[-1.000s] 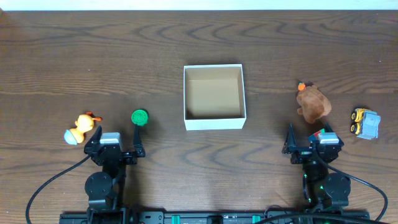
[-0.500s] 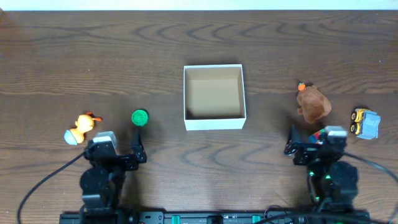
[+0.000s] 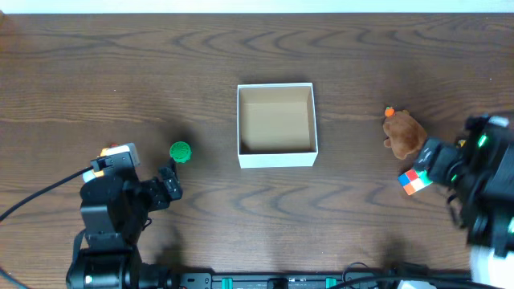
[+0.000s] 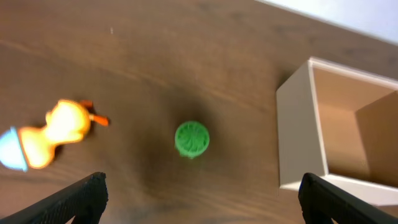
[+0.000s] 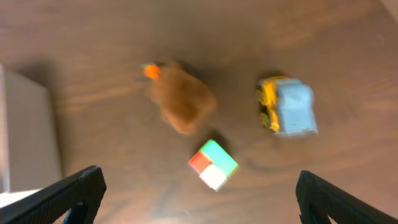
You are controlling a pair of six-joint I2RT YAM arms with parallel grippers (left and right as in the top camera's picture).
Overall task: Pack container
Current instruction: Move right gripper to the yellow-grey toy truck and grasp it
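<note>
Your left gripper [image 4: 202,190] has swung left since a second ago and now hides the orange duck [image 4: 53,132] from overhead. Its fingers stand wide apart, holding nothing, with the green round toy [image 4: 191,138] just ahead. Your right gripper [image 5: 199,183] has shifted right, uncovering the coloured cube [image 5: 213,164] and covering the yellow truck [image 5: 289,107]; its fingers are spread too. The brown plush [image 5: 183,104] and the container [image 3: 277,159], mid-table between both arms, have not moved.
</note>
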